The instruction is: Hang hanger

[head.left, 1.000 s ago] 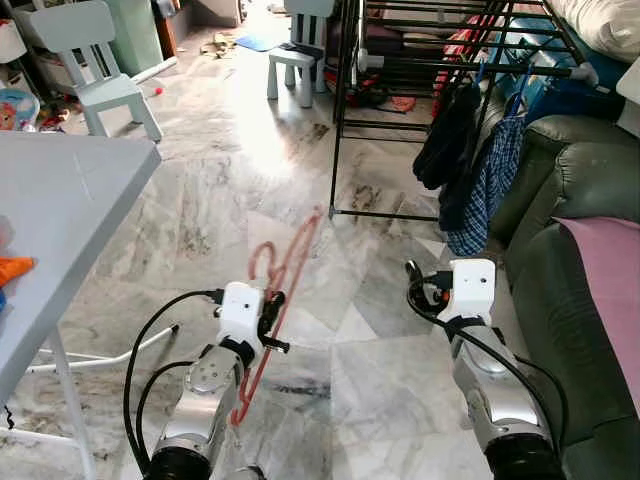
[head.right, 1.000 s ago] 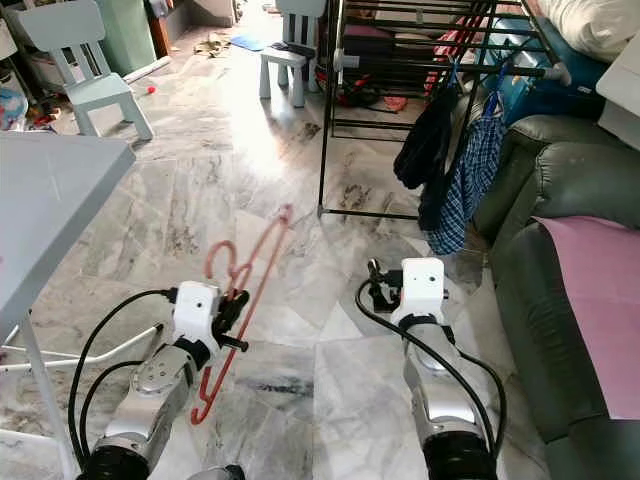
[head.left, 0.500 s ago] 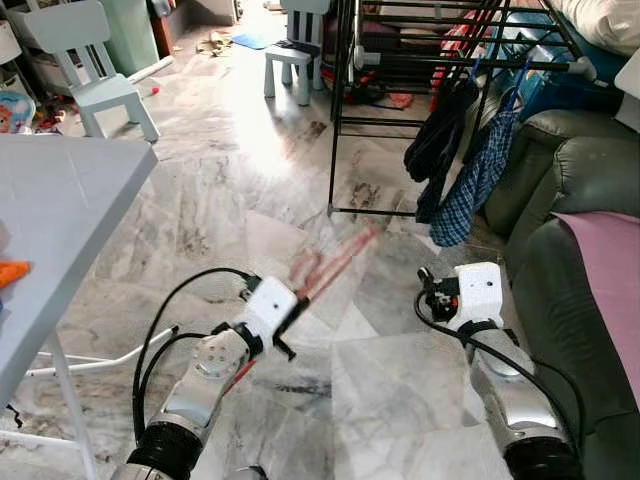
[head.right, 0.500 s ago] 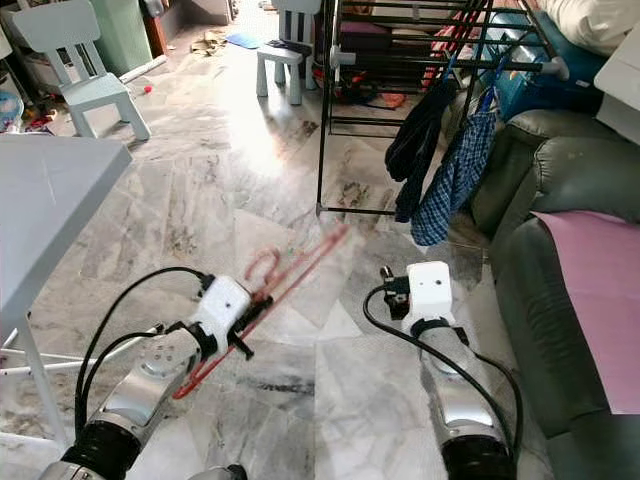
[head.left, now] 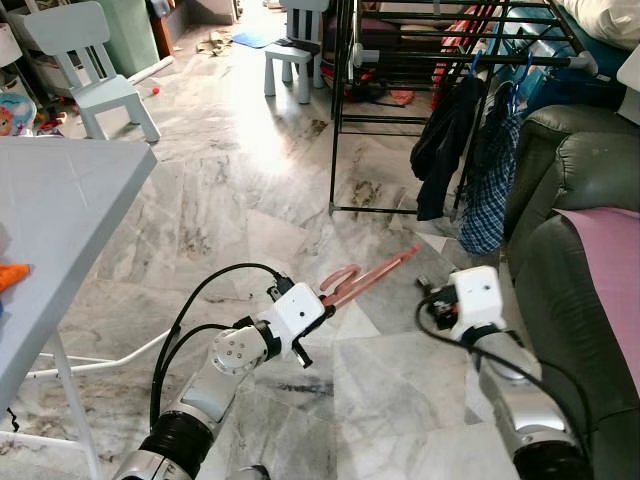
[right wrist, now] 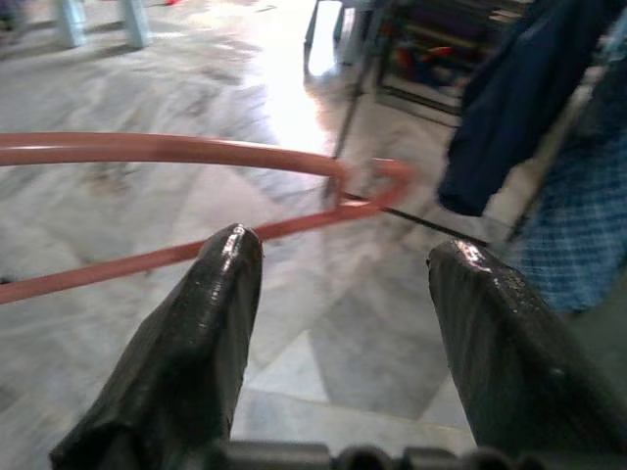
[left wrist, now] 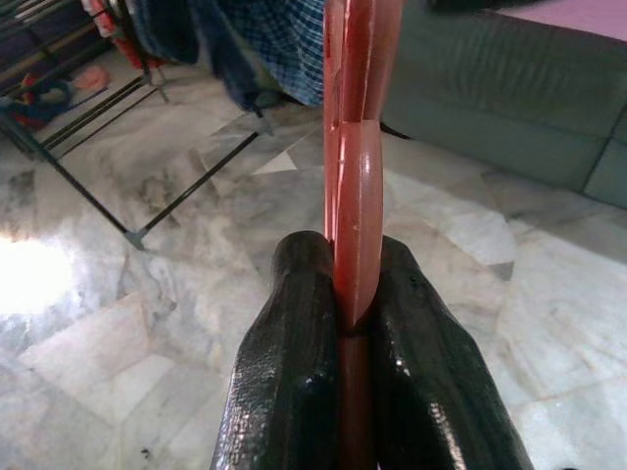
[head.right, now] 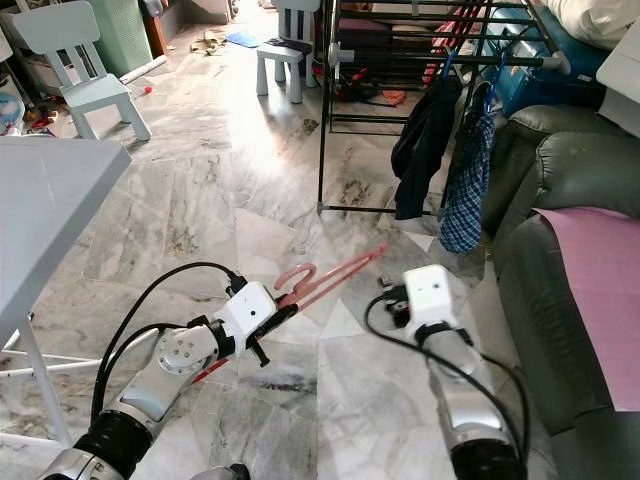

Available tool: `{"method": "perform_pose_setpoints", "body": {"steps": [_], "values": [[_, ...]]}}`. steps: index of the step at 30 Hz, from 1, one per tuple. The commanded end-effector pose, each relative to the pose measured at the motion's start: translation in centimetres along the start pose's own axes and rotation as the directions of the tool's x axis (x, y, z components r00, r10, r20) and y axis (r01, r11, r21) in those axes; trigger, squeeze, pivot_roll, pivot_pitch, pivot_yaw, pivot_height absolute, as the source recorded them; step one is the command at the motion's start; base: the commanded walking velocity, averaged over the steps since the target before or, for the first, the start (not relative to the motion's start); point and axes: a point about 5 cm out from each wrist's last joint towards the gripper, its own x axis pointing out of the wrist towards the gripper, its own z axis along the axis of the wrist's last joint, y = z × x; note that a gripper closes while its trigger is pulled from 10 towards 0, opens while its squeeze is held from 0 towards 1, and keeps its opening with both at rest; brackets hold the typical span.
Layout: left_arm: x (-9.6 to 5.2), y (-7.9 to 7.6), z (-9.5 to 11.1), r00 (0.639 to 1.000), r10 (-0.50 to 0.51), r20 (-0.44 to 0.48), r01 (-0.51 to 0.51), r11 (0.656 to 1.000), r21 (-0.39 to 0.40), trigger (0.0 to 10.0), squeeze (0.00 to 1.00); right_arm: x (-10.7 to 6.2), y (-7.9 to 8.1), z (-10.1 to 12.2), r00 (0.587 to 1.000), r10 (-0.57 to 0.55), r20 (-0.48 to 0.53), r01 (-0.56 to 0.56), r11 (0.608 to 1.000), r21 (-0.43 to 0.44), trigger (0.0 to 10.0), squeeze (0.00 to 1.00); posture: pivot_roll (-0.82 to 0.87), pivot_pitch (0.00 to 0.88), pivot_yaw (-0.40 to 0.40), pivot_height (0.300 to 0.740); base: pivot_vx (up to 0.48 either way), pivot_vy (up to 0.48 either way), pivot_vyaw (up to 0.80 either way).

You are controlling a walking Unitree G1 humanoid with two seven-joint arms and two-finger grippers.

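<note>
The left gripper [left wrist: 355, 313] is pinching the salmon-red plastic clothes hanger [head.left: 368, 276], its two black fingers [left wrist: 294, 382] pressed flat against either side of the hanger's bar. From where I stand the hanger is held low over the marble floor, its long axis running from the left gripper out toward two o'clock, with the hook curling up near the fingers and the far tip reaching across in front of the right gripper [right wrist: 338, 323]. That one is spread wide with nothing between its fingers; in the right wrist view the hanger's red bars cross just ahead of the gap, apart from both fingers.

The black metal drying rack [head.left: 345, 120] with the dark garment [head.left: 445, 140] and the blue checked shirt [head.left: 490, 185] hanging from it stands off at about one o'clock, well apart from both arms, next to the dark green sofa [head.left: 585, 260]. The right arm looks the nearer one to the rack. My guess is the hanger's tip points roughly that way, so it could pass to the right gripper or be carried straight over.

I can't read any brand, label or writing anywhere.
</note>
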Motion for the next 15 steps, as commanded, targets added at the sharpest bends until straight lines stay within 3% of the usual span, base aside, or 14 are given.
{"method": "perform_pose_setpoints", "body": {"steps": [1, 10, 13, 15], "values": [[0.0, -0.3, 0.3, 1.000, -0.024, 0.020, 0.023, 1.000, 0.018, 10.0, 0.00, -0.1, 0.2, 0.5, 0.999, 0.026, 0.025, -0.026, 1.000, -0.001, 10.0, 1.00, 0.00, 0.103, 0.004, 0.740, 0.000, 0.000, 0.00], [-0.1, -0.7, 0.0, 0.998, -0.069, 0.012, 0.069, 0.997, 0.041, 10.0, 0.00, -0.3, 1.7, 1.3, 0.986, 0.156, 0.061, -0.154, 0.987, -0.039, 10.0, 1.00, 0.00, 0.102, -0.002, 0.740, 0.000, 0.000, 0.00], [0.0, -1.1, 0.1, 0.996, -0.082, 0.017, 0.082, 0.996, 0.042, 10.0, 0.00, -0.3, 2.1, 1.3, 0.983, 0.177, 0.052, -0.173, 0.982, -0.078, 10.0, 1.00, 0.00, 0.103, -0.002, 0.740, 0.000, 0.000, 0.00], [0.0, -1.5, 0.0, 0.994, -0.110, 0.009, 0.110, 0.993, 0.051, 10.0, 0.00, -0.5, 2.6, 1.1, 0.964, 0.264, 0.020, -0.259, 0.955, -0.147, 10.0, 1.00, 0.00, 0.104, -0.004, 0.740, 0.000, 0.000, 0.00]]}}
